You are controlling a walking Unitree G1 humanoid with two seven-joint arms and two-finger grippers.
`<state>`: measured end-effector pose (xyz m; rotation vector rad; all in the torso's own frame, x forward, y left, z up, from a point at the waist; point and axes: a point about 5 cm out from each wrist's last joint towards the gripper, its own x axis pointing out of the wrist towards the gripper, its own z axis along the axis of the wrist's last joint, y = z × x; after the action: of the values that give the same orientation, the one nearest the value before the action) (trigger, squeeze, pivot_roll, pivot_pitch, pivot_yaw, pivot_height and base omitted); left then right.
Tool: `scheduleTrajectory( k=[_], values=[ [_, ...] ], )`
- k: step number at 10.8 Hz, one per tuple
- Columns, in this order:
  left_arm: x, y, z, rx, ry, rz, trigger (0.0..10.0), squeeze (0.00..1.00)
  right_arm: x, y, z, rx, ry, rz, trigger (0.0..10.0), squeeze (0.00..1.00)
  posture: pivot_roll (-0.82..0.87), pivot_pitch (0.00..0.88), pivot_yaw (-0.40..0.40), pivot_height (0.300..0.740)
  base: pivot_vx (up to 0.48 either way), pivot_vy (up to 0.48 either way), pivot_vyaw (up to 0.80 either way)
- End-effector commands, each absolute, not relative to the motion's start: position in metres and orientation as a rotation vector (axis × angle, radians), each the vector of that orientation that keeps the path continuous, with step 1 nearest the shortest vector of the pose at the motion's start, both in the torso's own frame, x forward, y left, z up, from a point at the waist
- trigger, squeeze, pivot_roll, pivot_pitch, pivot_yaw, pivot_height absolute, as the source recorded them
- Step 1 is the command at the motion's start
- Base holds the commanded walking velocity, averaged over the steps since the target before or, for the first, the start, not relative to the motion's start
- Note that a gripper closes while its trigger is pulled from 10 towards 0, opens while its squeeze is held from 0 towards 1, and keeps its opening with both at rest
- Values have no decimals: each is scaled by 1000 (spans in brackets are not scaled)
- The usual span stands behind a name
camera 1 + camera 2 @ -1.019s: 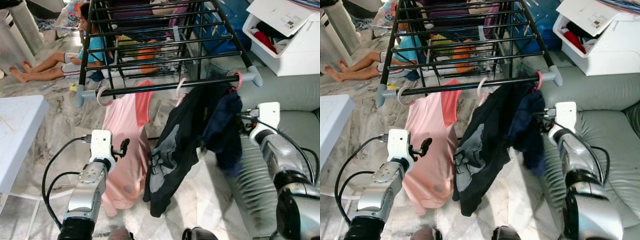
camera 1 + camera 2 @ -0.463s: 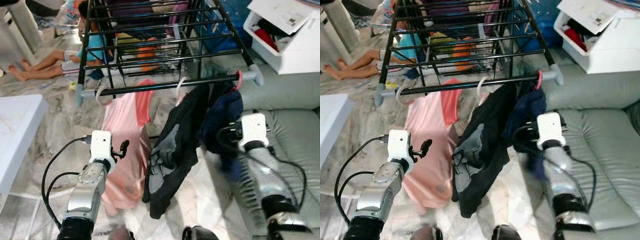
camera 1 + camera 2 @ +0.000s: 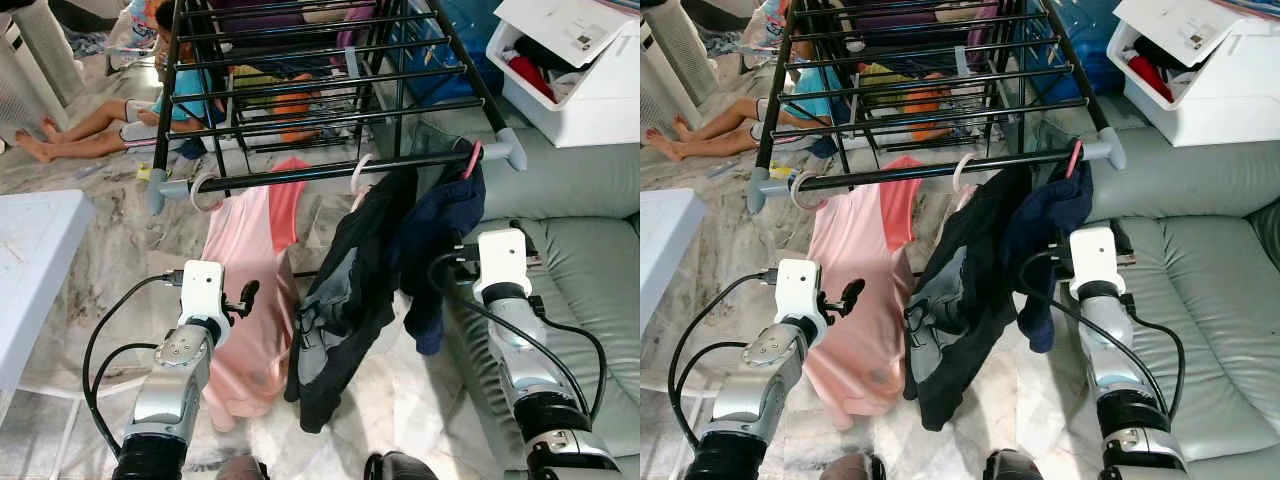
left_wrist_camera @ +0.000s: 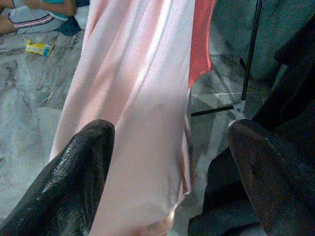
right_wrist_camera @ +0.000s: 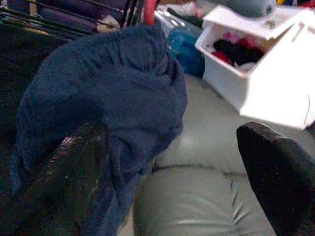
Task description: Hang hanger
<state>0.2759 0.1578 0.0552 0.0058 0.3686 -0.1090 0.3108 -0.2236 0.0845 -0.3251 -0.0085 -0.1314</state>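
Left gripper (image 4: 167,162) sits low in front of the pink garment (image 3: 245,290), its 2 black fingers (image 4: 74,182) spread wide with nothing between them. That garment hangs on a white hanger (image 3: 205,192) from the front bar of the black drying rack (image 3: 330,170). Next along the bar, another white hanger (image 3: 360,175) carries a black garment (image 3: 345,300). Further right, the pink hanger (image 3: 468,160) is hooked over the bar near its grey end cap, with a navy garment (image 3: 440,240) drooping from it. Right gripper (image 5: 172,162) is just beside that navy cloth, fingers apart and empty, above the grey sofa (image 3: 590,270).
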Motion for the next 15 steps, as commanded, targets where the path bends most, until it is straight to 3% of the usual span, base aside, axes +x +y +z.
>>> scheduleTrajectory(
  k=[1, 2, 3, 6, 7, 11, 15],
  values=[
    [278, 160, 56, 22, 374, -110, 10000, 0, 310, -223, 80, -282, 23, -129, 10000, 1000, -1, 58, 64, 740, 0, 0, 0],
    [278, 159, 56, 24, 377, -114, 10000, 0, 309, -219, 67, -174, 124, -95, 10000, 537, -5, 57, 65, 740, 0, 0, 0],
    [278, 159, 55, 26, 378, -114, 10000, 0, 309, -219, 68, -156, 117, -99, 0, 0, -5, 57, 65, 740, 0, 0, 0],
    [278, 159, 55, 29, 380, -115, 10000, 0, 313, -219, 85, -192, 19, -106, 157, 0, -4, 56, 65, 740, 0, 0, 0],
    [279, 159, 55, 30, 382, -117, 10000, 0, 313, -217, 86, -194, 20, -99, 10000, 0, -4, 56, 65, 740, 0, 0, 0],
    [279, 159, 55, 32, 390, -122, 10000, 0, 335, -223, 101, -116, 98, -66, 10000, 0, -2, 61, 69, 740, 0, 0, 0],
    [277, 158, 53, 31, 407, -132, 10000, 0, 361, -213, 119, -24, 247, 40, 10000, 0, 8, 64, 62, 740, 0, 0, 0]
  ],
)
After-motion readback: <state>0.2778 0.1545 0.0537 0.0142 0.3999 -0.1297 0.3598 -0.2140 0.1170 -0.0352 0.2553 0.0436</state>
